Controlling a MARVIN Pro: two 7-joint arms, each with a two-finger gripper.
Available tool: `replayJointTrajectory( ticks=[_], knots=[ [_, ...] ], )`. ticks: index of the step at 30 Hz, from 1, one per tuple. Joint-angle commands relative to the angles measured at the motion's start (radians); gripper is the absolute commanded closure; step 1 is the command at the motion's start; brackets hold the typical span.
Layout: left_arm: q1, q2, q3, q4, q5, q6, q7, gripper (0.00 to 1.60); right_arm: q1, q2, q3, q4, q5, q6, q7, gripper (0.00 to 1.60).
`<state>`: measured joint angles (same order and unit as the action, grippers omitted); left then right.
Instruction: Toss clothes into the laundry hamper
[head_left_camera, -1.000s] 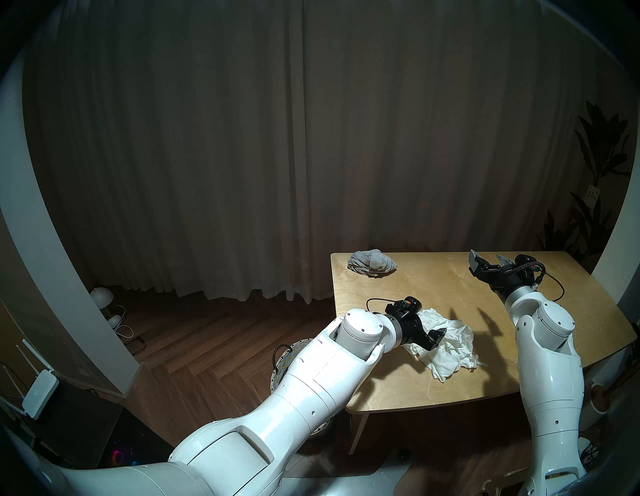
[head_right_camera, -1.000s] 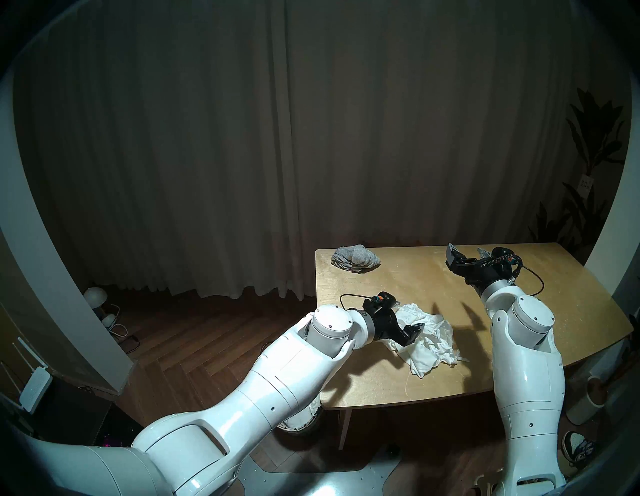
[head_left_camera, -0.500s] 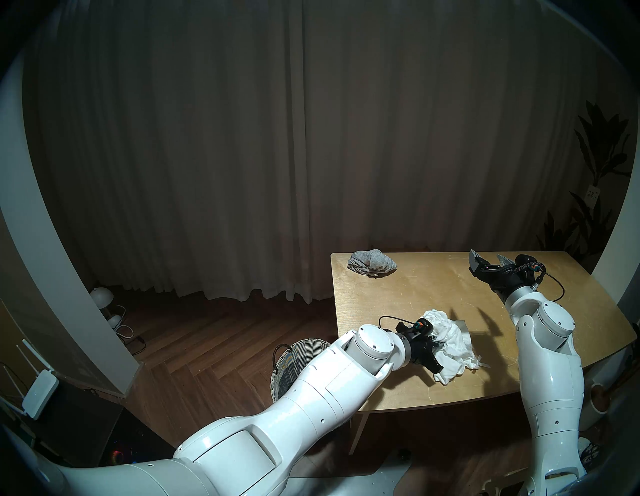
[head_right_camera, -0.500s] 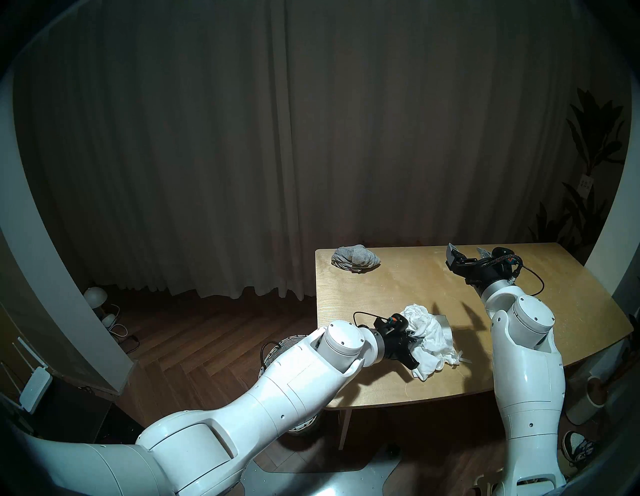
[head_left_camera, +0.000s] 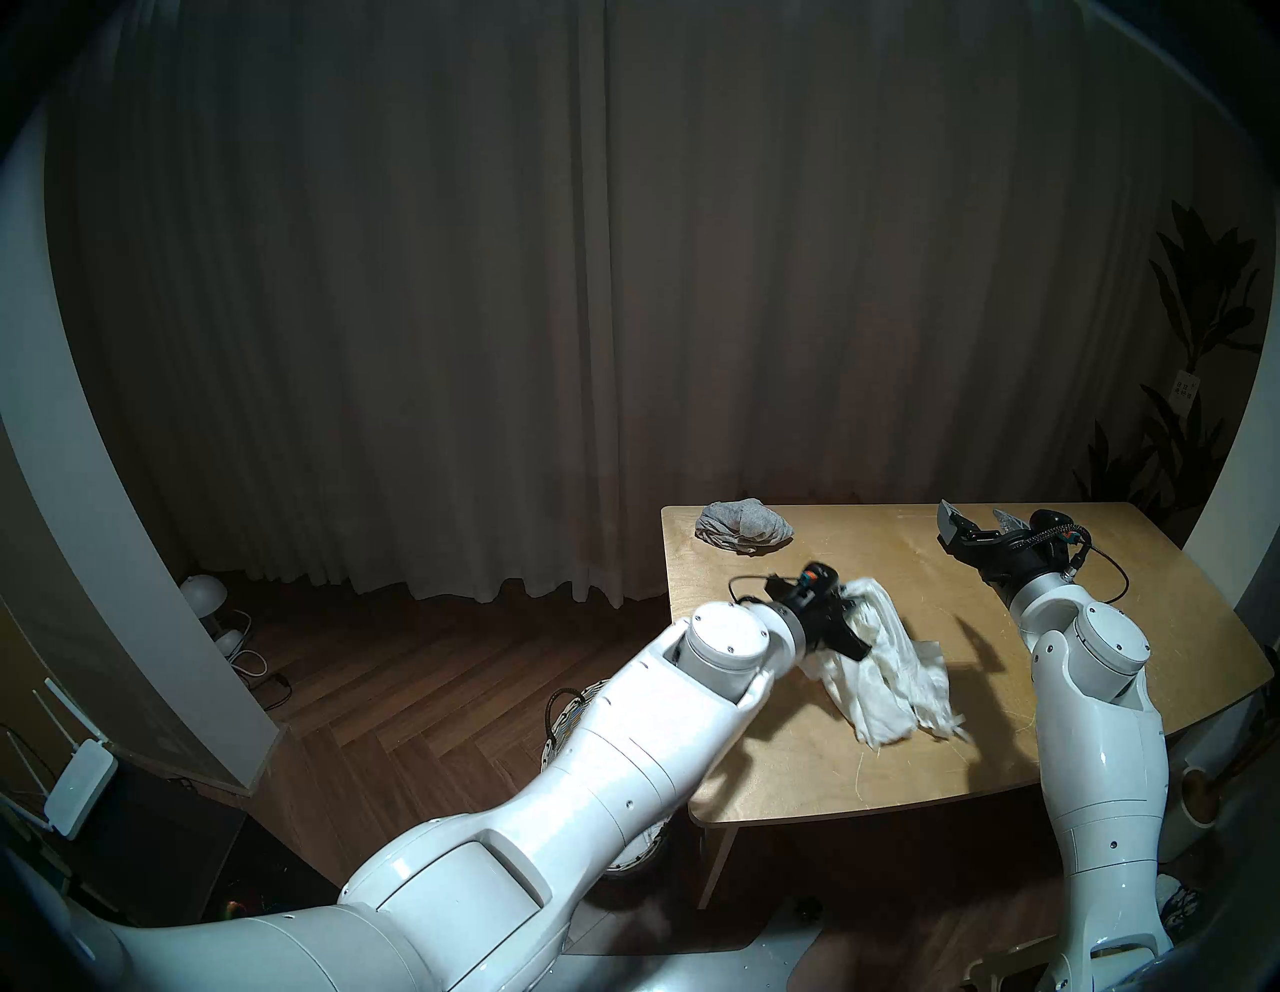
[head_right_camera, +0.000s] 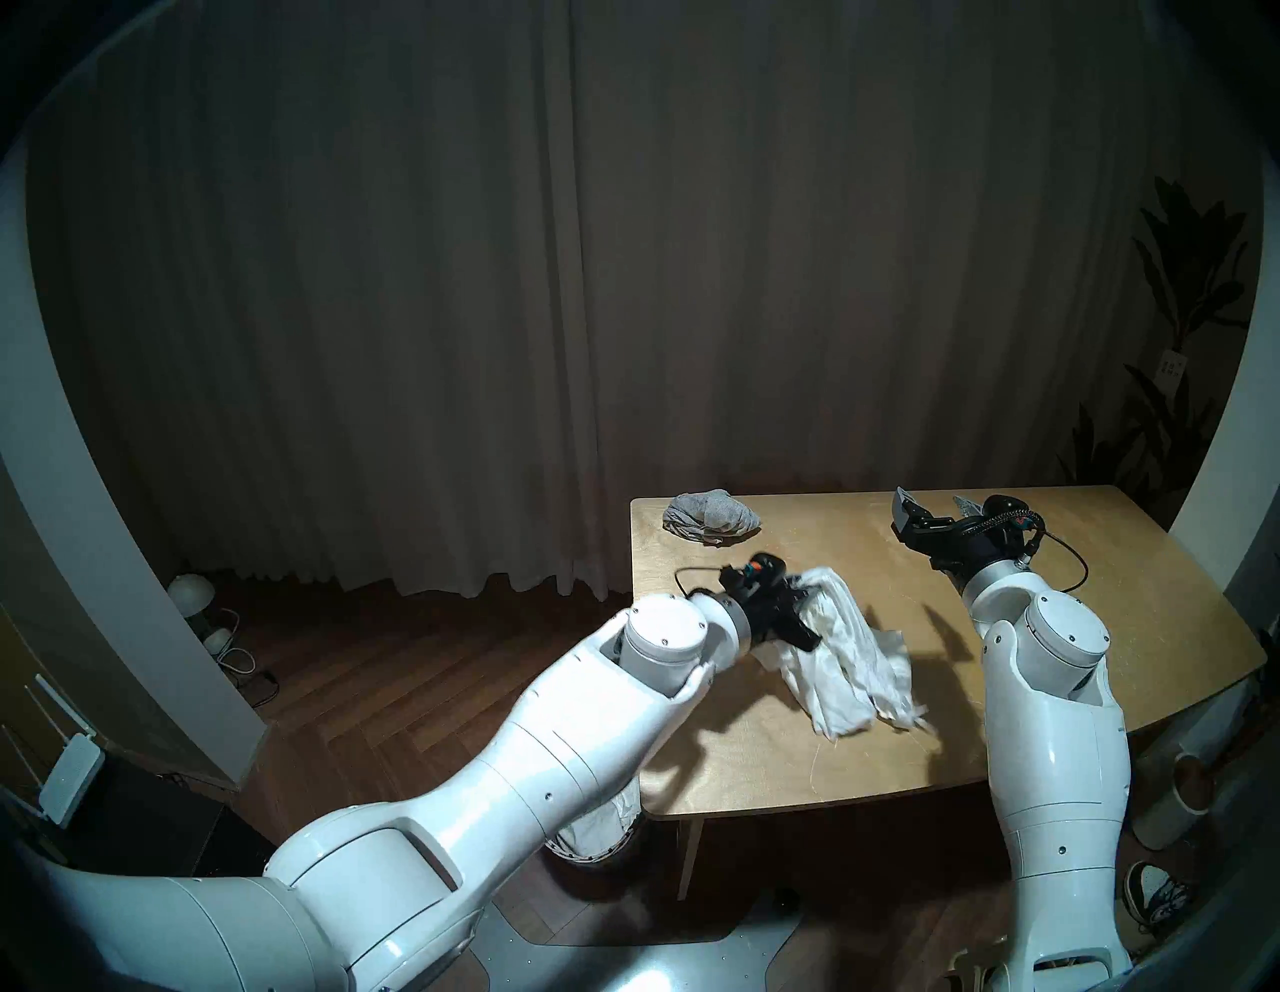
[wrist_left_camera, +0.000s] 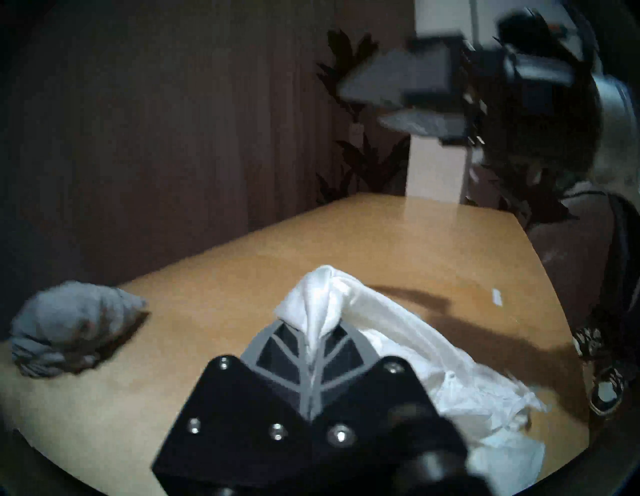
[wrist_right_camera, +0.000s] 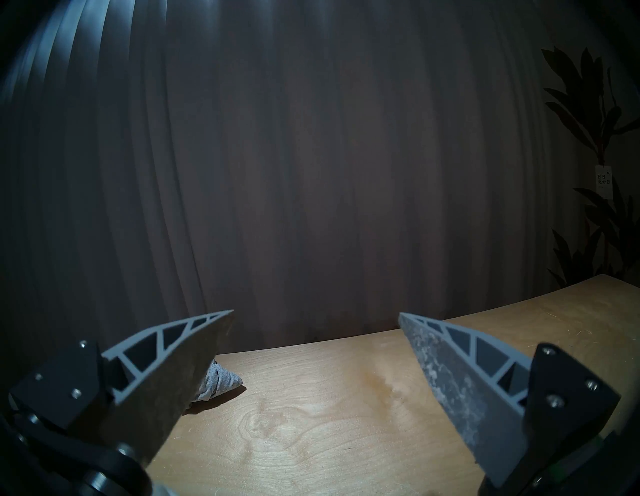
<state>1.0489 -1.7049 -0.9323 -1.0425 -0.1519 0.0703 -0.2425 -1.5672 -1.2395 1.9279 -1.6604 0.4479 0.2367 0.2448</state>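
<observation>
one white garment (head_left_camera: 893, 672) hung pinched in the closed left tool (wrist_left_camera: 317, 341), its tail on the surface (head_left_camera: 900, 769); the grey one (head_left_camera: 744, 534) sat near the far left corner. right tool (wrist_right_camera: 315, 346) gaped empty. hamper (head_left_camera: 575, 713) waited on the floor.

Dim room, hard shadows, fisheye rims, blurred left wrist view.

On the table (head_left_camera: 1039, 727), the grey garment (head_left_camera: 744, 535) lies at eleven o'clock; the white garment (head_left_camera: 893, 679) sits mid-table; the hamper (head_left_camera: 575, 713) stands on the floor at nine.
</observation>
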Motion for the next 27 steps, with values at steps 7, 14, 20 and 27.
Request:
replayJointTrajectory(
  ticks=[7, 14, 20, 27],
  knots=[
    [-0.098, 0.151, -0.224, -0.17, -0.038, -0.095, 0.132, 1.6, 0.011, 0.003, 0.002, -0.013, 0.0, -0.006, 0.003, 0.0],
    [0.003, 0.218, -0.33, -0.276, -0.066, -0.153, 0.195, 1.6, 0.011, 0.003, 0.003, -0.016, -0.001, -0.008, 0.005, 0.0],
    [0.093, 0.254, -0.385, -0.343, -0.085, -0.154, 0.229, 1.6, 0.01, 0.002, 0.003, -0.017, -0.002, -0.009, 0.005, 0.0],
    [0.194, 0.326, -0.425, -0.409, -0.107, -0.104, 0.302, 1.6, 0.01, 0.001, 0.004, -0.019, -0.002, -0.01, 0.004, 0.0]
  ],
)
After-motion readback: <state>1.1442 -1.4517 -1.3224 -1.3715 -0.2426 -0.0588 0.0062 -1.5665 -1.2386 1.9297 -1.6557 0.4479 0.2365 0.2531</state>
